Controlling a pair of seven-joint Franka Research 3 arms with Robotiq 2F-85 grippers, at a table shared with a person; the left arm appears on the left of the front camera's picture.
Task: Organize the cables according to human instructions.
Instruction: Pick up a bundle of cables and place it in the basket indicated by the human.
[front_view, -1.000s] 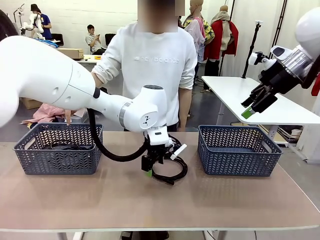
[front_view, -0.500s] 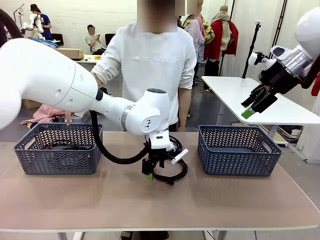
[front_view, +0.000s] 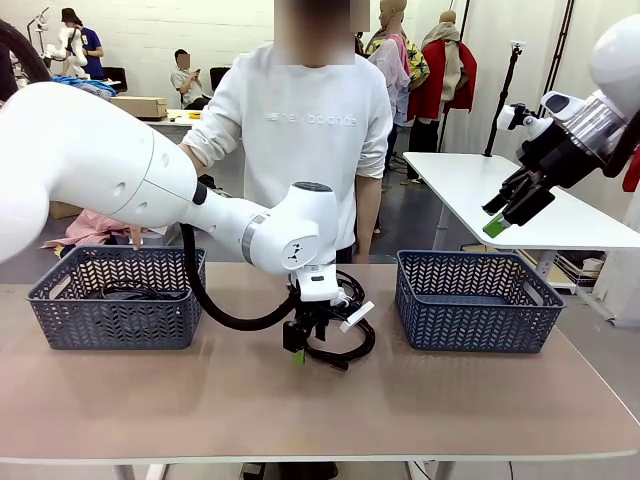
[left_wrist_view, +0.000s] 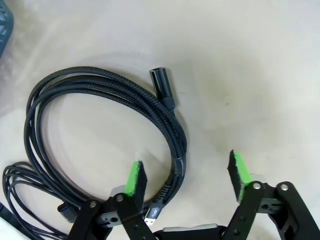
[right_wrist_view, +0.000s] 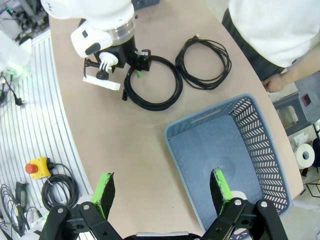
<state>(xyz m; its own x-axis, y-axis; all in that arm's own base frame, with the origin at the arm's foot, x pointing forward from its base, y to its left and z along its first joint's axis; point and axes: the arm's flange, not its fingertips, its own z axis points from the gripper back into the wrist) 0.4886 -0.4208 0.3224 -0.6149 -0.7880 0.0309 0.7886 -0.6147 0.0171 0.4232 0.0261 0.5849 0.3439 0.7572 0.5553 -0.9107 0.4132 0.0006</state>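
Note:
Two black cable coils lie at the table's middle. My left gripper (front_view: 298, 350) hangs low over the nearer braided coil (front_view: 345, 358), open. In the left wrist view its green pads (left_wrist_view: 135, 177) straddle one side of that coil (left_wrist_view: 100, 92), whose plug (left_wrist_view: 161, 82) points away. A thinner coil (left_wrist_view: 22, 200) lies beside it. The right wrist view looks down on both coils (right_wrist_view: 150, 106) (right_wrist_view: 202, 85). Another cable (front_view: 130, 292) lies in the left basket (front_view: 115, 315). My right gripper (front_view: 505, 212) is raised high at the right, open and empty (right_wrist_view: 162, 192).
The right basket (front_view: 475, 315) (right_wrist_view: 250, 130) holds nothing. The person stands at the far edge, one hand (front_view: 135, 236) down over the left basket. The left arm's black hose (front_view: 215, 305) loops low between the left basket and the coils.
The left arm's elbow and wrist have shifted slightly, with the gripper staying over the near coil. The right arm has not moved.

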